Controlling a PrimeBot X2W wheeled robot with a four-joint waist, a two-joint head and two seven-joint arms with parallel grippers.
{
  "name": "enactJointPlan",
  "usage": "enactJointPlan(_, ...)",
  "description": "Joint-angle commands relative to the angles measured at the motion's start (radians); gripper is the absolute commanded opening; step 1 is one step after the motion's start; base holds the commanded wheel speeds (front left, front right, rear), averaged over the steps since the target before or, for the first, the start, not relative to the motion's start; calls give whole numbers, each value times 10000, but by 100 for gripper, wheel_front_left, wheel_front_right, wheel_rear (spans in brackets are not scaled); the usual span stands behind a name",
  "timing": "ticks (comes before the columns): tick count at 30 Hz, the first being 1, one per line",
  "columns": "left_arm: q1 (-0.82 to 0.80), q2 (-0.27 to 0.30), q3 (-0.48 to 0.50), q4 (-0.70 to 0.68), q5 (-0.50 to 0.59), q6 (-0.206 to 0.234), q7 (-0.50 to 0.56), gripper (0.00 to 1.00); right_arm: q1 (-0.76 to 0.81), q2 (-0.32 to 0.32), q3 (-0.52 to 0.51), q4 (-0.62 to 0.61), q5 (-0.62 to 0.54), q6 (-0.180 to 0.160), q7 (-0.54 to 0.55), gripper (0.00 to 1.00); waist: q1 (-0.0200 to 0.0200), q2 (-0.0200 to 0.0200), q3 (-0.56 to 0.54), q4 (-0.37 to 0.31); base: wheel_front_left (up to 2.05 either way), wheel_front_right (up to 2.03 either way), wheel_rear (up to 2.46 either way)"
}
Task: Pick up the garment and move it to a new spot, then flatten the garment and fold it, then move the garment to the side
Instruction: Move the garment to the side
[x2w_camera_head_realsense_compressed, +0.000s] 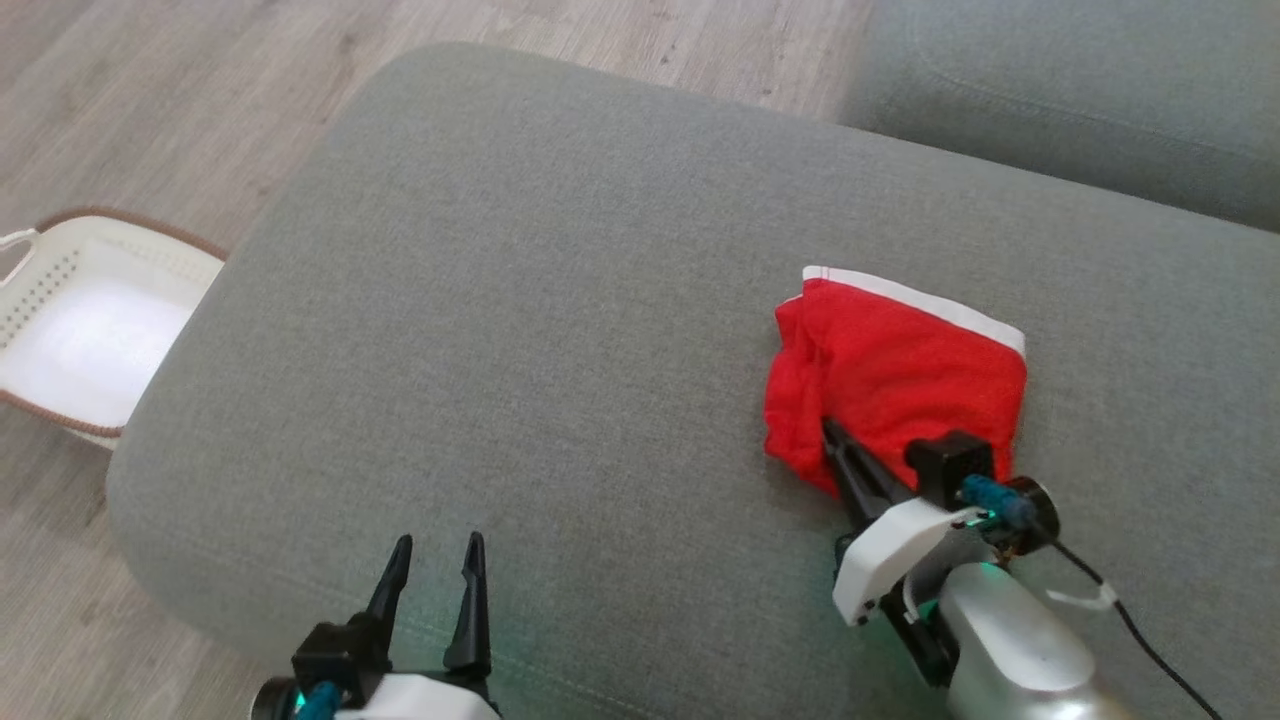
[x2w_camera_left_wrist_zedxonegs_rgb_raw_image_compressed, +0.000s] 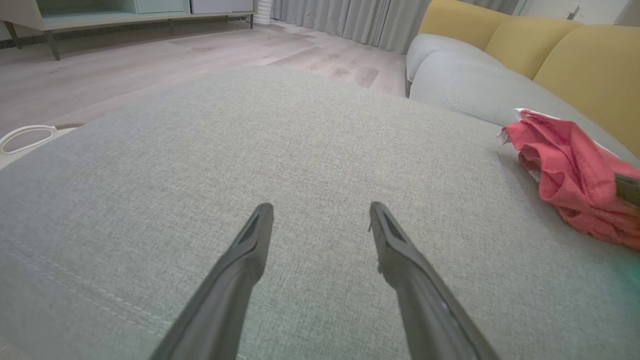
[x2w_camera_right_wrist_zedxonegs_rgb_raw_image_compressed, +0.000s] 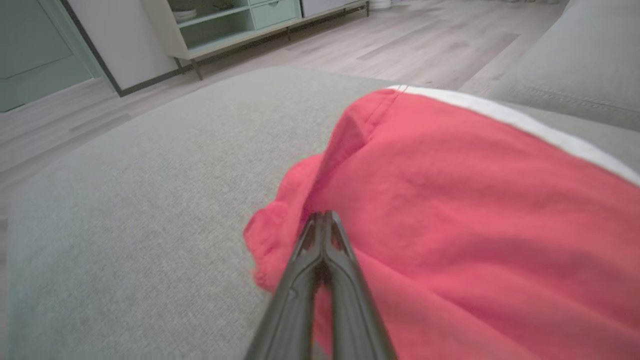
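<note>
On the grey cushion (x2w_camera_head_realsense_compressed: 500, 300), as the head view had it, our right gripper (x2w_camera_head_realsense_compressed: 828, 428) had its fingers pressed together over the near left edge of the red garment (x2w_camera_head_realsense_compressed: 895, 375). The cloth lay bunched beyond those tips, its white band (x2w_camera_head_realsense_compressed: 920, 300) along the far side. Our left gripper (x2w_camera_head_realsense_compressed: 437, 548) sat well apart from the garment, jaws parted over bare fabric near the cushion's front edge. Far off to the left of those jaws, a white basket (x2w_camera_head_realsense_compressed: 130, 222) stood on the wooden floor (x2w_camera_head_realsense_compressed: 150, 80).

Along the left wrist view, our left gripper (x2w_camera_left_wrist_zedxonegs_rgb_raw_image_compressed: 321, 207) held its two fingers wide, nothing between them. The garment (x2w_camera_left_wrist_zedxonegs_rgb_raw_image_compressed: 570, 160) lay crumpled far to the right of the tips, and a yellow backrest (x2w_camera_left_wrist_zedxonegs_rgb_raw_image_compressed: 575, 55) rose behind it.

Through the right wrist view, our right gripper (x2w_camera_right_wrist_zedxonegs_rgb_raw_image_compressed: 322, 216) was shut with nothing between its fingers, tips touching red cloth. Most of the cloth spread to the right of the jaws, bare cushion to their left.
</note>
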Motion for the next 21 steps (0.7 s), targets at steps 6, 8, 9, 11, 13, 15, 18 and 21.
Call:
enactJointPlan(6,-567,41,2,-544,-259,49,-53,100,-566,14,1254,-376,217,-7,-137,0,-1,-1,86,154,0,0,0)
enactJointPlan(8,-583,41,-31,-572,-272,51,-53,100,-595,14,1592,-351,298,-7,-137,0,-1,-1,71,149,0,0,0)
enactJointPlan(9,-591,41,-42,-570,-273,54,-53,100,-597,14,1738,-265,379,-7,-137,0,-1,-1,60,146,0,0,0)
enactJointPlan(11,-603,41,-52,-545,-275,57,-53,100,-628,14,2033,-66,554,-7,-137,0,-1,-1,36,129,0,0,0)
enactJointPlan(13,-615,41,-54,-522,-278,60,-53,100,-642,14,2413,62,840,-7,-137,0,-1,-1,15,99,0,0,0)
enactJointPlan(15,-615,41,-29,-511,-282,61,-53,100,-696,14,2816,2,1206,-7,-137,0,-1,-1,-11,39,0,0,0)
enactJointPlan(18,-593,41,62,-540,-279,71,-53,100,-769,14,3080,-518,1665,-7,-137,0,-1,-1,-62,-118,0,0,0)
enactJointPlan(21,-548,41,233,-608,-215,106,-53,100,-754,14,3122,-1275,1800,-7,-137,0,-1,-1,-175,-366,0,0,0)
